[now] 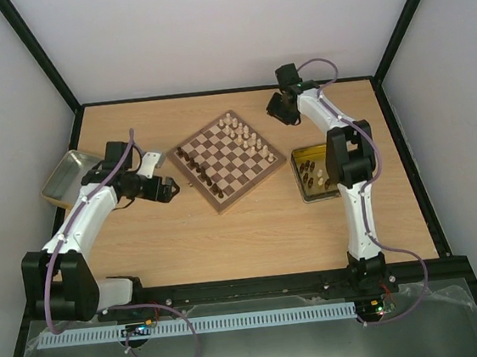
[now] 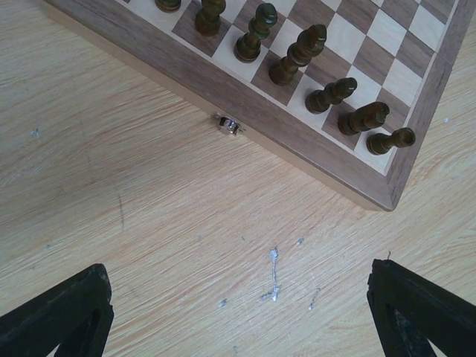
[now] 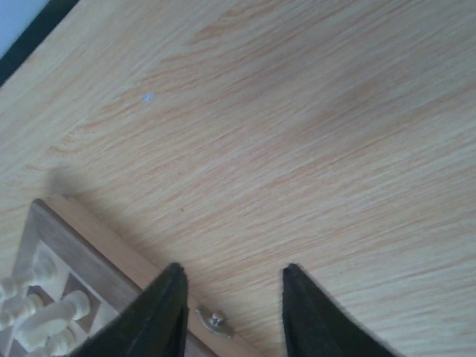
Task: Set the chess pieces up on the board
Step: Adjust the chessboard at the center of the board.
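My right end effector [image 1: 285,107] hangs open and empty by the bench's [image 1: 262,236] far edge. The small dark wooden chess pieces [image 1: 311,175] lie nearer me, in the yellowish tray [image 1: 307,148] at the right edge.

Both arms are built alike: the left arm [image 1: 77,221], at the lower left of the frame, and the right arm [image 1: 357,209], on the right side, wear smooth white shells between chunky black joint blocks. A lilac cable [image 1: 320,60] trails along each. Up close, the fingers [image 2: 63,316] are matte black wedges.
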Robot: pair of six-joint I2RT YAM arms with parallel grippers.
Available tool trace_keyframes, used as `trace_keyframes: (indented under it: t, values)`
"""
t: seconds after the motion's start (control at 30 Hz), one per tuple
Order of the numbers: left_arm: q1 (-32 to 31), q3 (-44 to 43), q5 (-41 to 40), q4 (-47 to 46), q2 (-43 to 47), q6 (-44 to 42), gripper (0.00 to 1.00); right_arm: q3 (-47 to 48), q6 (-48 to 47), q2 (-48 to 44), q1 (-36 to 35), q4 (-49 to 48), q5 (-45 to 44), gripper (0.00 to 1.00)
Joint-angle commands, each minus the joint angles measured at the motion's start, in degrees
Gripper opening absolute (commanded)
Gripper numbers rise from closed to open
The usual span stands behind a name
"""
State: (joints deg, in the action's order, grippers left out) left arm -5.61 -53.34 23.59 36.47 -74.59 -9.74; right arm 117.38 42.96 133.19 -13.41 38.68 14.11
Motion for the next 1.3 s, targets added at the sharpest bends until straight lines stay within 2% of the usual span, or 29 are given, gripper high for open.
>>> trace_keyframes:
  t: [0.0,0.03,0.07,0.23,0.5,0.63,0.73,0.9,1.1,1.27]
  values:
    - [0.35,1.17,-1.1,-0.66,1.37,0.66,0.92,2.86,2.29,1.44,0.75,0.66,1.31,0.21]
    - [0.52,1.23,-1.1,-0.64,1.31,0.63,0.92,3.07,2.62,2.11,0.76,0.5,1.69,0.11]
    - [0.65,1.22,-1.16,-0.74,1.15,0.68,0.91,3.26,2.74,2.73,0.8,0.48,2.04,0.04]
    - [1.04,1.56,-1.71,-1.14,0.46,1.3,0.83,1.18,2.48,4.41,0.73,0.15,4.96,0.02]
    - [3.51,2.12,-3.73,-2.53,-0.32,3.47,0.48,-9.24,0.52,1.0,-0.54,-3.86,7.55,0.02]
    - [4.77,1.35,-6.91,-2.89,-1.82,4.11,0.2,-14.72,0.21,-1.2,-1.51,-6.15,8.17,0.02]
    - [6.19,0.54,-6.81,-3.17,-3.62,4.57,0.04,-18.34,0.13,-2.84,-2.32,-7.7,8.71,0.02]
    - [7.89,-2.48,-6.34,-2.16,-7.86,4.66,0.02,-22.28,-0.78,-5.18,-3.9,-8.49,8.78,0.02]
    - [12.7,-11.26,-0.67,1.79,-21.69,5.81,0.02,-25.74,-1.45,-7.32,-5.25,-8.71,8.25,0.02]
    - [13.86,-15.72,4.37,2.24,-30.17,7.26,0.02,-28.71,-1.33,-9.44,-6.25,-9.48,8.54,0.02]
